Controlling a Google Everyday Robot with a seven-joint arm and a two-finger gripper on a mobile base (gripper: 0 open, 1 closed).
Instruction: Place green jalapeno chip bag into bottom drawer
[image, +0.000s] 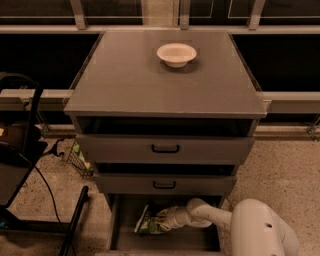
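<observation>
The green jalapeno chip bag (148, 223) lies inside the open bottom drawer (125, 235), toward its left side, crumpled with white patches showing. My gripper (162, 220) is at the end of the white arm that reaches in from the lower right, and it is right against the bag's right side, low over the drawer floor. Part of the bag is hidden behind the gripper. The drawer's back is hidden under the drawer above.
A white bowl (176, 54) stands on the grey cabinet top (125, 80). Two drawer fronts with black handles (165, 148) are above the open drawer. A dark chair and cables (20, 165) stand at the left. My white arm housing (260, 230) fills the lower right.
</observation>
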